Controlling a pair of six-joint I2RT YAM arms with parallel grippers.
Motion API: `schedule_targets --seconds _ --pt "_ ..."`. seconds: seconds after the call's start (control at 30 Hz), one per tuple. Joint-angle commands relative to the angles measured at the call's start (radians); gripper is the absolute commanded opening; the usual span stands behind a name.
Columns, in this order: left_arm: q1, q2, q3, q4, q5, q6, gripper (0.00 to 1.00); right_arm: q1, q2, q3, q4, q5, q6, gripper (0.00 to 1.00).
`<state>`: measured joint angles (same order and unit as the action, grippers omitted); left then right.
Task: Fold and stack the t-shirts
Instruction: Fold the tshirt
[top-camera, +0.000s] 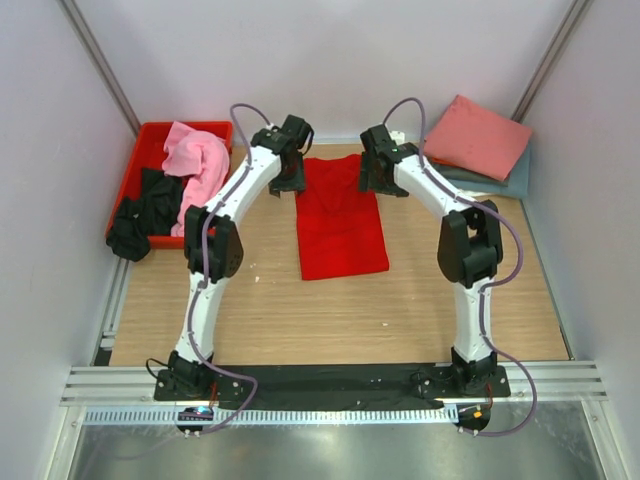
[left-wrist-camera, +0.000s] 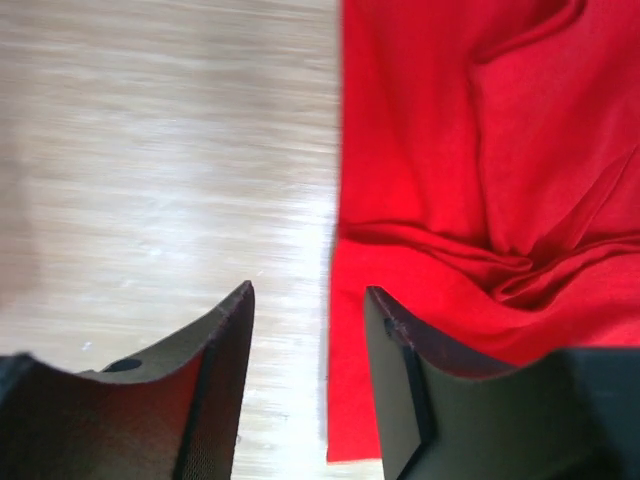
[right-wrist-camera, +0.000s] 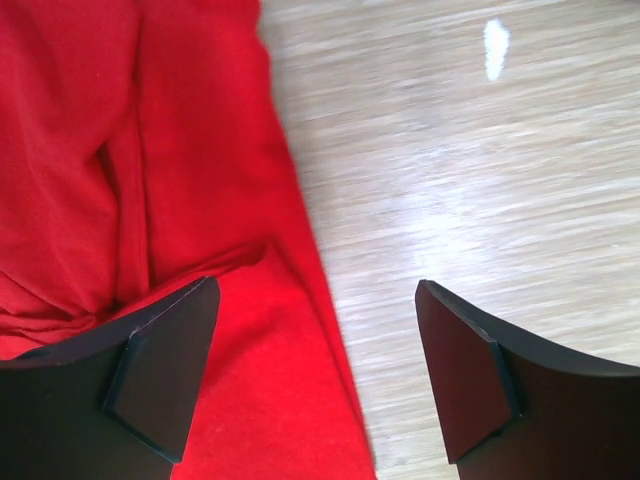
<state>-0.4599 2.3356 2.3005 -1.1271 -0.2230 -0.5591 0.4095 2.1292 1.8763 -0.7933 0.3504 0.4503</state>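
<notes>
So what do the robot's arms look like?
The left arm and right arm are white tubes with chunky black joints. A thin purple-grey cable loops along each one. The left gripper and right gripper end in dark, flat wedges.

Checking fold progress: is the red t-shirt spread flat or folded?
Partly folded: the red t-shirt lies as a narrow strip, no sleeves sticking out, with creased layers near its far end.
</notes>
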Motion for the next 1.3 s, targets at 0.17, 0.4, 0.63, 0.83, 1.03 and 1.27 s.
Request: schedule_targets --seconds 0.17,0.4,0.63,0.83,1.03,1.27 --pt "-0.028 -0.410 -0.431 0.104 -0.053 -0.048 0.50 -0.003 -0.386 -0.349 0.170 -0.159 0.021 0.84" --pt "-0.158 -0.601 -0.834 0.409 0.114 -0.127 0.48 0.006 -0.552 -0.787 0.449 -0.566 0.057 0.47" --pt "-0.204 -0.569 -0.992 0.501 0.137 -0.167 0.44 0.008 -0.523 -0.959 0.467 -0.403 0.037 0.30" --pt "-0.220 -0.596 -1.090 0.535 0.117 -0.179 0.43 0.026 -0.578 -1.172 0.525 -0.381 0.102 0.23" --pt "-0.238 -0.696 -1.185 0.536 0.085 -0.200 0.43 0.110 -0.727 -1.212 0.441 -0.317 0.134 0.31" --pt "-0.241 -0.800 -1.308 0.665 0.086 -0.243 0.55 0.118 -0.931 -1.141 0.318 -0.163 0.125 0.95"
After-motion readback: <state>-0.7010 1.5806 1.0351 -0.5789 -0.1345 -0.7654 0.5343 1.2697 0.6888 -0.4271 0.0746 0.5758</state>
